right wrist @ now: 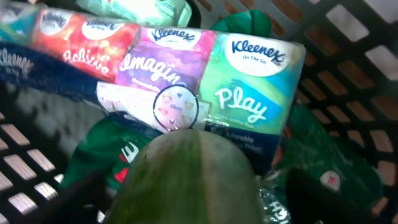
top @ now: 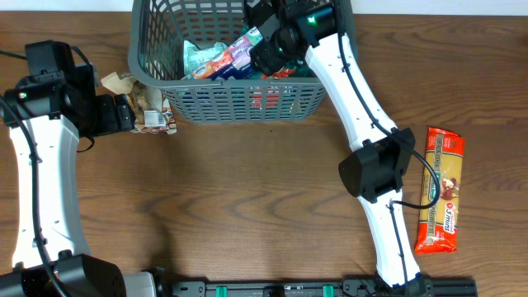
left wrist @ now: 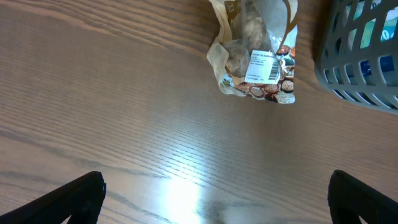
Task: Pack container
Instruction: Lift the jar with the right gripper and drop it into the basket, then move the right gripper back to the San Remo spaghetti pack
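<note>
The dark grey slatted container (top: 239, 106) stands at the back centre of the table. It also shows in the left wrist view (left wrist: 360, 56) and the right wrist view (right wrist: 357, 43). Inside it lie a Kleenex tissue multipack (right wrist: 186, 62), also visible from overhead (top: 219, 62), and green packets. My right gripper (top: 271, 48) is down inside the container. In the right wrist view its fingers (right wrist: 196, 199) are open around a rounded green object (right wrist: 193, 174) above the tissues. My left gripper (left wrist: 216, 190) is open and empty over the table, just short of a brown snack packet (left wrist: 258, 56).
The brown snack packet (top: 153, 111) lies against the container's left front corner, with my left gripper (top: 124, 114) beside it. A long orange pasta packet (top: 439, 190) lies at the right of the table, beside the right arm's elbow.
</note>
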